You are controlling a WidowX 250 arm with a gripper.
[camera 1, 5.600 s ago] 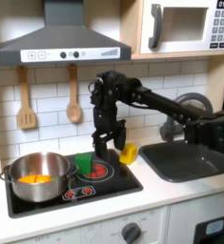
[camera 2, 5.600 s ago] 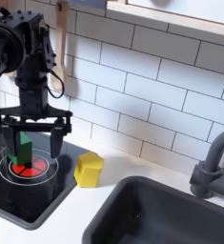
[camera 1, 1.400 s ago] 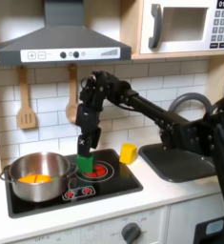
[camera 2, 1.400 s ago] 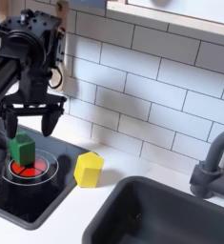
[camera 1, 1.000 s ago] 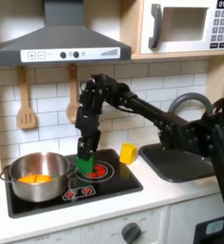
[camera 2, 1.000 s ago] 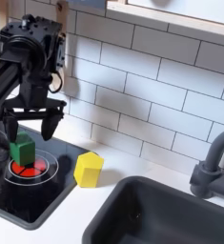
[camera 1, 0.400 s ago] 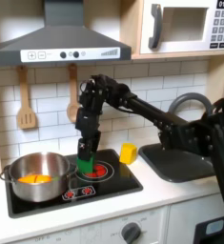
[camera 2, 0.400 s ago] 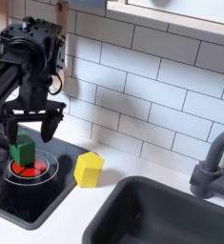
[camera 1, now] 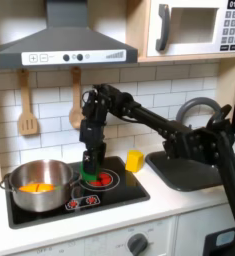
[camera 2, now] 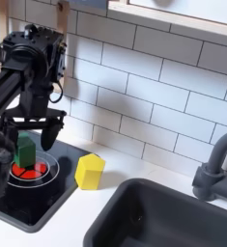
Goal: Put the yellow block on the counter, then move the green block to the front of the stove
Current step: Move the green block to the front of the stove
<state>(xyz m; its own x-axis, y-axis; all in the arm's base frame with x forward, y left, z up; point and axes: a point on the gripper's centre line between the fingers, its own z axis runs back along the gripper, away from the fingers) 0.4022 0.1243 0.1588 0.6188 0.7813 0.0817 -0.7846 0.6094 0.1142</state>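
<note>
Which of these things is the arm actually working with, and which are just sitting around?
Part of the job: green block, yellow block, stove, counter, gripper.

Just lying about: steel pot, wooden utensils on the wall, sink, faucet, microwave.

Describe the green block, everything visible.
The green block is a small, bright green, matte rectangular toy block, standing upright on the stove over the red ring burner. The gripper is lowered around it, open, with a finger on each side; whether the fingers touch it can't be told. The yellow block sits apart on the counter.
</note>
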